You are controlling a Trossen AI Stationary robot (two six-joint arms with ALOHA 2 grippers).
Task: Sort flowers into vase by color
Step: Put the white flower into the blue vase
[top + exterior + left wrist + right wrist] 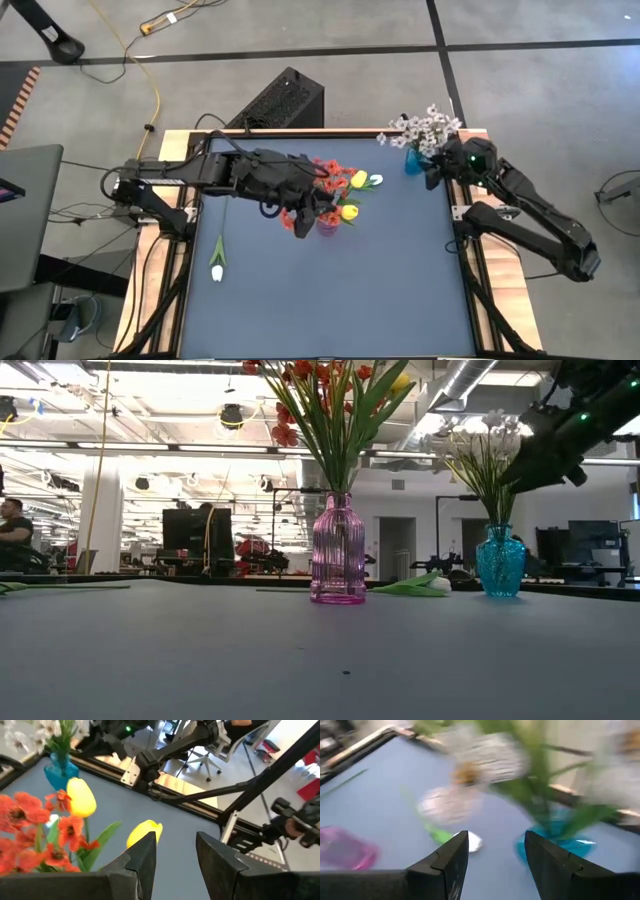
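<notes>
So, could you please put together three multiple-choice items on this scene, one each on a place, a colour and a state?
1. Where does the white tulip with the long stem lie?
A. on the mat, on the left arm's side
B. inside the pink vase
C. on the floor

2. What colour is the vase that holds the white blossoms?
A. pink
B. teal blue
C. clear

3. How do the left gripper's jaws stand?
A. shut on a stem
B. apart and empty
C. hidden

Key: 1 A, the high view shows it flat on the mat. 2 B, the low view shows teal glass beside the pink vase. 3 B, the left wrist view shows a gap between them.
</notes>
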